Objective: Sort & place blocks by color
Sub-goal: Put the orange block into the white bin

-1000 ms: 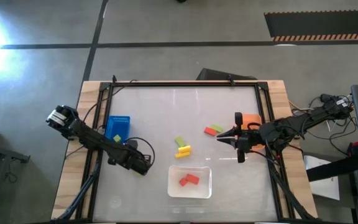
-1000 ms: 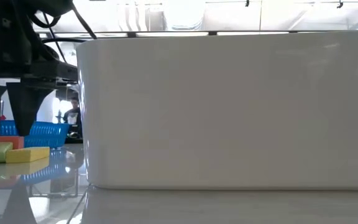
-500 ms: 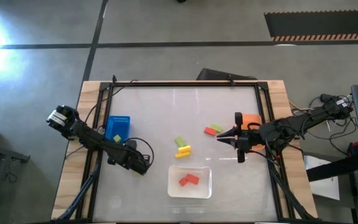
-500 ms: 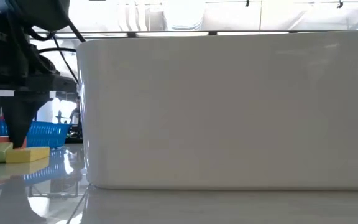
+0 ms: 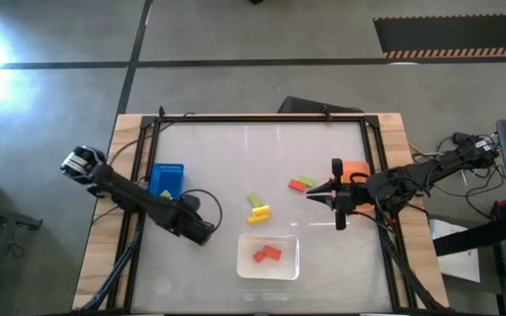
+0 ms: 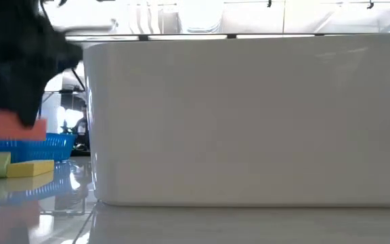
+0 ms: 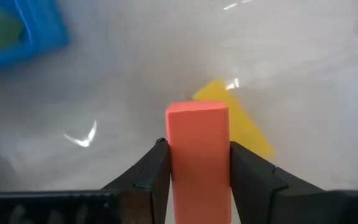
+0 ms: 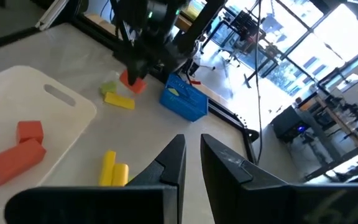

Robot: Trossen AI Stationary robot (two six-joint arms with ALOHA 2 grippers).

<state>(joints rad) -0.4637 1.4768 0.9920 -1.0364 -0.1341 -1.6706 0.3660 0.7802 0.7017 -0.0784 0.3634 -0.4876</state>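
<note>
While clamped on red block, left gripper narrow.

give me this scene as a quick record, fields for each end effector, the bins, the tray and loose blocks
left end effector: shut on a red block, held clear of the table above a yellow block
right end effector: shut, empty, beside the orange bin
white tray: two red blocks inside
blue bin: left side of table, something green inside
loose mid-table: green block next to yellow brick
loose near right arm: red and green pair
</note>
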